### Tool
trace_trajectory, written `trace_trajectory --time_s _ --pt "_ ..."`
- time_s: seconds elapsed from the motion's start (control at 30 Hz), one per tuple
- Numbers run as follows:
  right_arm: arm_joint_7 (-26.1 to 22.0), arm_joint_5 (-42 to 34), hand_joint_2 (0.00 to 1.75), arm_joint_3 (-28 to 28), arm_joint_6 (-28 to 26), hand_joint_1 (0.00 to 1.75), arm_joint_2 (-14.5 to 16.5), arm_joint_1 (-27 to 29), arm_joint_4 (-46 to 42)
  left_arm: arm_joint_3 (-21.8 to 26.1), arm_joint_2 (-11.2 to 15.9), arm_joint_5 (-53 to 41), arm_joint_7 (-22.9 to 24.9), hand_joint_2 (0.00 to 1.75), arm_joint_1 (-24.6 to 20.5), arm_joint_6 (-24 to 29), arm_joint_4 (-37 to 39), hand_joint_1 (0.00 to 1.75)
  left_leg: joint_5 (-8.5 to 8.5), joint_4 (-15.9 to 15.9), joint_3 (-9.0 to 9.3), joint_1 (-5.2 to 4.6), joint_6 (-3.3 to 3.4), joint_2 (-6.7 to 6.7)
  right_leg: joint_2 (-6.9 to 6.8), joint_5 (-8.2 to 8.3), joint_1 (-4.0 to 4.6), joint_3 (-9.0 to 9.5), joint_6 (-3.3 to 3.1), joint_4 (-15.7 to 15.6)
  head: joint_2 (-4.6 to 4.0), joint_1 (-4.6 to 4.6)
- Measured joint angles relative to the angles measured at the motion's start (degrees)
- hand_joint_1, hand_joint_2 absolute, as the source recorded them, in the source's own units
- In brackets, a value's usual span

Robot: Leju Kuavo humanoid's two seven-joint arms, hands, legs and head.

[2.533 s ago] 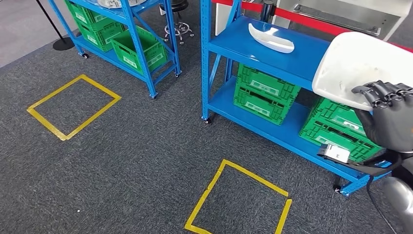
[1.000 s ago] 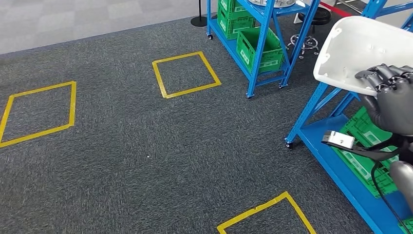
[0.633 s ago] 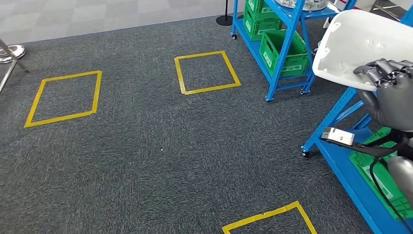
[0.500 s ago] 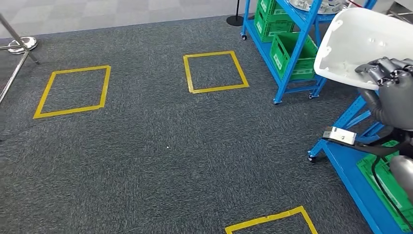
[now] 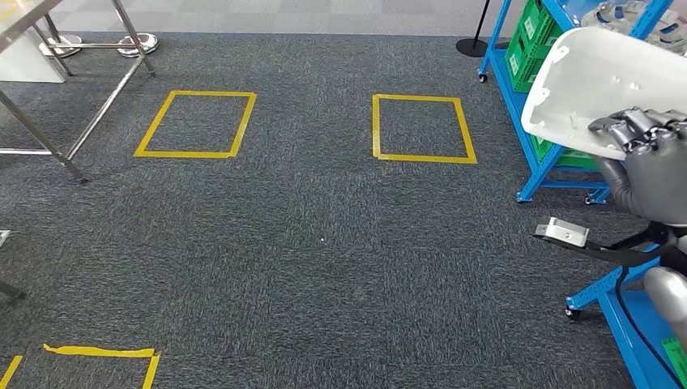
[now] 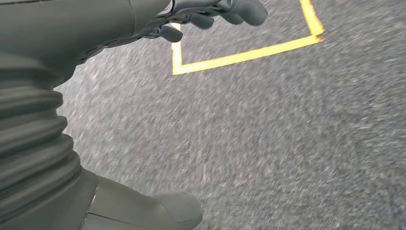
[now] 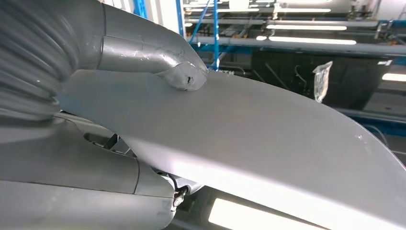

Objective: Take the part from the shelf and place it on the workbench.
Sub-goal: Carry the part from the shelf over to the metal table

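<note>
Silver right arm, black cable, grey ribbed wrist cover, dark fingers

White part, dark grey right hand. Carpet floor dark grey, speckled. Yellow tape squares on it, another to the right, a yellow corner near left. Shelf blue, green crates in it. Left hand grey, darker fingers.

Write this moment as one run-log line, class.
phase: carrying | right hand: holds white part | left hand: empty | workbench: part not placed
</note>
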Motion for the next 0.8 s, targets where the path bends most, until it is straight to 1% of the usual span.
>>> trace_trajectory --time_s 0.03,0.07,0.1,0.13,0.17,0.2,0.23,0.27,0.3,0.33,0.37,0.4,0.43,0.47,0.5,0.53,0.57,0.6,0.63,0.67,0.7,0.73,0.77,0.8 --pt "-0.10 -0.12 1.75 -0.24 0.21 1.75 -0.02 0.20 -0.11 -0.01 0.04 0.24 -0.11 1.75 0.18 -0.22 -0.01 0.00 0.16 -0.14 -0.23 0.06 -0.39 -0.52 -0.74 0.15 -0.05 0.13 -0.38 -0.15 0.00 0.01" --pt "-0.21 -0.35 1.75 -0.48 0.48 1.75 -0.05 0.35 -0.28 -0.01 0.03 0.39 -0.27 1.75 0.36 -0.34 0.01 0.00 -0.03 0.12 -0.52 -0.03 -0.70 0.10 -1.43 0.31 -0.11 0.31 -0.80 -0.38 0.00 -0.08" --pt "-0.29 -0.66 1.75 -0.71 0.75 1.75 -0.18 0.46 -0.48 -0.02 0.02 0.49 -0.43 1.75 0.44 -0.39 0.02 0.00 -0.85 1.31 -1.20 -0.17 -0.95 1.61 -2.16 0.45 -0.17 0.50 -1.24 -0.62 0.00 -0.26" --pt "-0.36 -1.01 1.75 -0.96 1.04 1.75 -0.40 0.55 -0.65 -0.02 0.00 0.52 -0.57 1.75 0.41 -0.39 0.03 0.00 -2.35 3.72 -2.37 -0.28 -1.13 3.66 -2.94 0.53 -0.19 0.60 -1.62 -0.84 0.00 -0.43" --pt "-0.42 -1.33 1.75 -1.26 1.36 1.75 -0.68 0.64 -0.79 -0.02 -0.07 0.51 -0.67 1.75 0.33 -0.39 0.04 0.00 -4.29 7.17 -3.99 -0.32 -1.25 5.92 -3.69 0.51 0.00 0.66 -1.89 -0.91 0.00 -0.59" --pt "-0.46 -1.63 1.75 -1.54 1.60 1.75 -1.00 0.71 -0.88 -0.03 -0.09 0.48 -0.71 1.75 0.23 -0.40 0.05 0.00 -6.16 11.10 -5.84 -0.22 -1.35 7.20 -4.48 0.45 0.16 0.66 -2.07 -0.91 0.00 -0.67" --pt "-0.51 -1.86 1.75 -1.74 1.83 1.75 -1.28 0.77 -0.94 -0.04 -0.10 0.46 -0.72 1.75 0.18 -0.43 0.05 0.00 -7.33 14.27 -7.30 -0.11 -1.41 7.80 -5.27 0.40 0.28 0.67 -2.14 -0.90 0.00 -0.66" --pt "-0.51 -2.04 1.75 -1.85 1.97 1.75 -1.49 0.88 -1.04 -0.05 -0.10 0.44 -0.72 1.75 0.18 -0.47 0.06 0.00 -7.50 15.73 -7.88 -0.06 -1.43 8.06 -6.04 0.35 0.35 0.70 -2.17 -0.89 0.00 -0.66" --pt "-0.48 -2.12 1.75 -1.89 2.02 1.75 -1.66 1.05 -1.16 -0.05 -0.10 0.44 -0.72 1.75 0.19 -0.51 0.07 0.00 -6.64 14.96 -7.30 -0.04 -1.41 8.25 -6.80 0.29 0.39 0.76 -2.16 -0.88 0.00 -0.66" --pt "-0.37 -2.05 1.75 -1.90 1.99 1.75 -1.75 1.24 -1.30 -0.06 -0.08 0.44 -0.72 1.75 0.20 -0.56 0.07 0.00 -4.99 12.01 -5.60 -0.05 -1.32 8.66 -7.52 0.22 0.41 0.87 -2.09 -0.87 0.00 -0.66" --pt "-0.19 -1.89 1.75 -1.90 1.91 1.75 -1.79 1.40 -1.46 -0.06 -0.04 0.44 -0.72 1.75 0.20 -0.61 0.07 0.00 -3.23 7.83 -3.22 -0.15 -1.12 9.78 -8.22 0.10 0.44 1.04 -1.98 -0.86 0.00 -0.66" --pt "0.05 -1.62 1.75 -1.91 1.81 1.75 -1.81 1.54 -1.61 -0.06 0.00 0.44 -0.72 1.75 0.16 -0.68 0.07 0.00 -1.97 3.97 -1.05 -0.34 -0.81 11.12 -8.86 -0.06 0.57 1.21 -1.75 -0.80 0.00 -0.64" --pt "0.23 -1.32 1.75 -1.91 1.72 1.75 -1.81 1.64 -1.74 -0.06 0.03 0.44 -0.75 1.75 0.10 -0.75 0.07 0.00 -1.25 1.25 0.45 -0.53 -0.45 12.11 -9.49 -0.22 0.69 1.37 -1.48 -0.78 0.00 -0.63" --pt "0.34 -1.08 1.75 -1.92 1.67 1.75 -1.80 1.75 -1.84 -0.06 0.05 0.44 -0.79 1.75 0.05 -0.81 0.07 0.00 -1.07 -0.11 1.15 -0.73 -0.08 12.65 -10.12 -0.34 0.78 1.52 -1.18 -0.77 0.00 -0.61" --pt "0.40 -0.92 1.75 -1.92 1.65 1.75 -1.80 1.87 -1.92 -0.06 0.07 0.44 -0.82 1.75 0.04 -0.86 0.07 0.00 -1.13 -0.33 1.05 -0.90 0.26 12.27 -10.78 -0.43 0.82 1.68 -0.85 -0.82 0.00 -0.59" --pt "0.40 -0.83 1.75 -1.92 1.67 1.75 -1.79 1.94 -2.03 -0.06 0.09 0.44 -0.85 1.75 0.06 -0.87 0.07 0.00 -1.00 -0.48 1.12 -0.91 0.60 11.42 -11.39 -0.51 0.76 1.90 -0.51 -0.92 0.00 -0.60" --pt "0.41 -0.80 1.75 -1.92 1.67 1.75 -1.79 2.03 -2.14 -0.06 0.08 0.45 -0.86 1.75 0.11 -0.89 0.07 0.00 -0.82 -0.74 1.25 -0.82 0.91 10.65 -10.93 -0.76 0.58 2.05 -0.13 -0.77 0.00 -0.55" --pt "0.40 -0.78 1.75 -1.93 1.62 1.75 -1.82 2.09 -2.26 -0.06 0.09 0.45 -0.86 1.75 0.14 -0.89 0.07 0.00 -0.61 -1.02 1.42 -0.63 1.23 9.93 -9.52 -1.49 0.42 1.84 0.19 0.10 0.00 -0.53" --pt "0.43 -0.77 1.75 -1.96 1.58 1.75 -1.86 2.13 -2.34 -0.06 0.10 0.46 -0.87 1.75 0.12 -0.90 0.07 0.00 -0.39 -1.29 1.71 -0.38 1.51 9.23 -7.54 -2.76 0.29 1.02 0.47 2.11 0.00 -0.43" --pt "0.44 -0.74 1.75 -1.98 1.58 1.75 -1.89 2.20 -2.37 -0.06 0.11 0.48 -0.87 1.75 0.07 -0.93 0.06 0.00 -0.24 -1.39 1.72 -0.20 1.66 8.51 -5.36 -4.44 0.15 -0.51 0.67 5.35 0.00 -0.32" --pt "0.41 -0.69 1.75 -1.97 1.67 1.75 -1.92 2.26 -2.37 -0.06 0.13 0.49 -0.88 1.75 -0.01 -0.97 0.06 0.00 -0.19 -1.33 1.66 -0.12 1.77 7.77 -4.08 -6.19 0.12 -2.49 0.77 9.25 0.00 -0.25" --pt "0.38 -0.68 1.75 -1.93 1.91 1.75 -1.93 2.27 -2.35 -0.06 0.12 0.48 -0.90 1.75 -0.05 -1.01 0.07 0.00 -0.17 -1.23 1.58 -0.10 1.80 6.96 -3.60 -7.34 0.11 -4.39 0.87 12.74 0.00 -0.16" --pt "0.33 -0.83 1.75 -1.89 2.29 1.75 -1.99 2.23 -2.32 -0.06 0.10 0.40 -0.90 1.75 -0.02 -1.07 0.08 0.00 -0.19 -1.07 1.50 -0.09 1.79 6.11 -3.49 -7.50 0.07 -5.63 0.93 14.72 0.00 -0.14" --pt "0.26 -1.23 1.75 -1.85 2.80 1.75 -2.21 2.13 -2.29 -0.06 0.08 0.25 -0.89 1.75 0.06 -1.19 0.10 0.00 -0.23 -0.85 1.43 -0.05 1.73 5.27 -3.45 -6.54 0.02 -5.85 0.96 14.56 0.00 -0.14"
